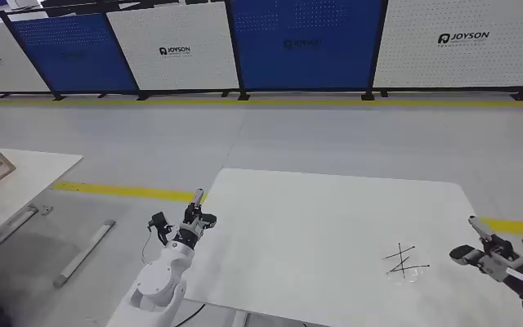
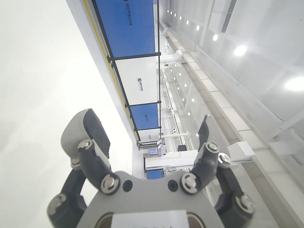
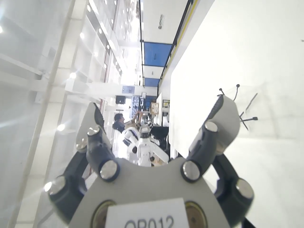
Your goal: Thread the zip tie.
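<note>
tabletop [image 1: 327, 214]: white, rounded corners, centre to lower right of the top view.
zip ties [image 1: 404, 261]: black, several, crossed over one another in a small loose cluster; flat on the tabletop, lower right of the top view, near the right arm, not touching it. Same zip ties [image 3: 249, 119] in the right wrist view, just past one fingertip; contact there not judged.
left arm [image 1: 167, 274]: lower left of the top view, wrist at the tabletop's left edge, well apart from the zip ties.
left jaws: spread wide, nothing held; dark ribbed pads [image 2: 97, 129] facing across an open gap.
right arm [image 1: 490, 260]: far right edge of the top view, at the tabletop's right side.
right jaws: spread wide, nothing held.
background: blue and white panels [image 1: 306, 41] along the top of the top view; yellow floor line [image 1: 122, 191] left of the tabletop; second white table [image 1: 37, 167] at the left edge.
</note>
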Controlling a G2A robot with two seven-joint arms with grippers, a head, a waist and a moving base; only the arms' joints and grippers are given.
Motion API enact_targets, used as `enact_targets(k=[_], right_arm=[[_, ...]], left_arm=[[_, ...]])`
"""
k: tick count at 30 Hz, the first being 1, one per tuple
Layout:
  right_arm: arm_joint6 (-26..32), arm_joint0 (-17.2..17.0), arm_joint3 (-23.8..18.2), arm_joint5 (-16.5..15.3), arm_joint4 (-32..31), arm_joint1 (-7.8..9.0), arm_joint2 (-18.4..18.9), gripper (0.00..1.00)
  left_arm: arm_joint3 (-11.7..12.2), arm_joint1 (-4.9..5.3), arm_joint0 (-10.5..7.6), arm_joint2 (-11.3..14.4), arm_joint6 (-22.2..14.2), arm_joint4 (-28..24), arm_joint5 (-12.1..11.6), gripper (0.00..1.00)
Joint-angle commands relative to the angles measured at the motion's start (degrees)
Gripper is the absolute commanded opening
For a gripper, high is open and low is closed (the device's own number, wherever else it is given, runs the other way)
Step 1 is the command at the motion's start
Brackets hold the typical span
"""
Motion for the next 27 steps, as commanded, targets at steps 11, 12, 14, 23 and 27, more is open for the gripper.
enact_targets(k=[11,12,14,23,27], right_arm=[[19.5,11.4,14.0,-1.9,-7.0,2.48,-5.0,1.0],[19.5,11.4,14.0,-1.9,-7.0,2.48,-5.0,1.0],[19.5,11.4,14.0,-1.9,-7.0,2.48,-5.0,1.0],[19.5,11.4,14.0,-1.9,-7.0,2.48,-5.0,1.0],[19.8,11.4,13.5,-2.0,-7.1,2.49,-5.6,1.0]], left_arm=[[0.0,0.0,0.0,0.0,0.0,0.0,0.0,1.0],[0.0,0.0,0.0,0.0,0.0,0.0,0.0,1.0],[0.0,0.0,0.0,0.0,0.0,0.0,0.0,1.0],[0.0,0.0,0.0,0.0,0.0,0.0,0.0,1.0],[0.0,0.0,0.0,0.0,0.0,0.0,0.0,1.0]])
